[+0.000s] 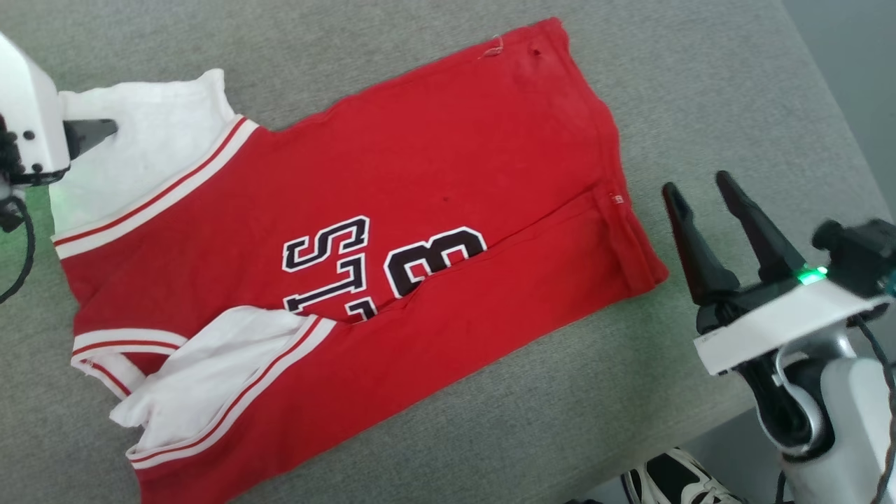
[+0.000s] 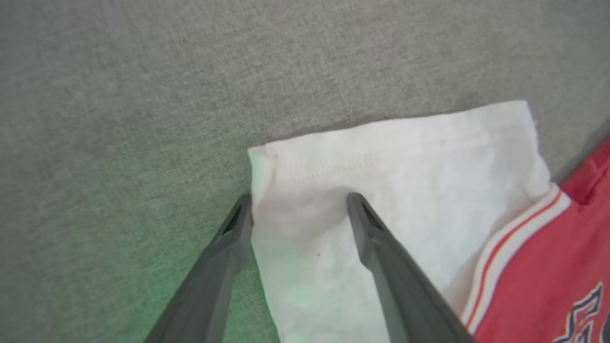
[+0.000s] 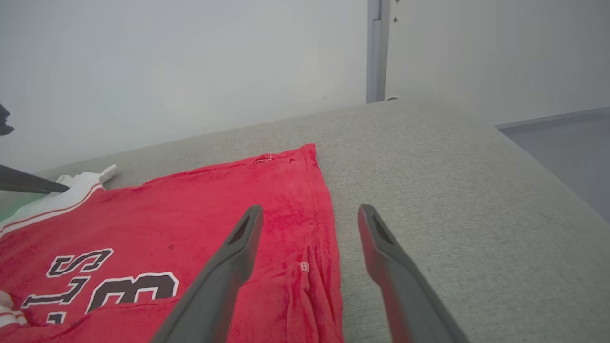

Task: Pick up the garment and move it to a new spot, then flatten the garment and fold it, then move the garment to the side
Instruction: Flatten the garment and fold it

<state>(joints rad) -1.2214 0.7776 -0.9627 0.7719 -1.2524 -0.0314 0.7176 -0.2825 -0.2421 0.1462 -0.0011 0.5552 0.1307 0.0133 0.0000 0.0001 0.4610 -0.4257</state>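
The garment [image 1: 420, 210], a red jersey with white sleeves and black print, lies spread on the grey cloth surface, its near long side folded over part of the print. My left gripper [image 1: 98, 131] is at the far-left white sleeve [image 2: 405, 190]. It is open [image 2: 300, 202], one finger resting on the sleeve and the other at the sleeve's edge on the grey cloth. My right gripper [image 1: 707, 203] hovers open just right of the garment's hem [image 3: 310, 267], nothing between its fingers [image 3: 310, 213].
The grey padded surface [image 1: 700, 84] ends at the right and near-right, where the floor shows. A black and white shoe [image 1: 672, 483] stands on the floor by the near edge. A pale wall [image 3: 190, 57] rises behind the surface.
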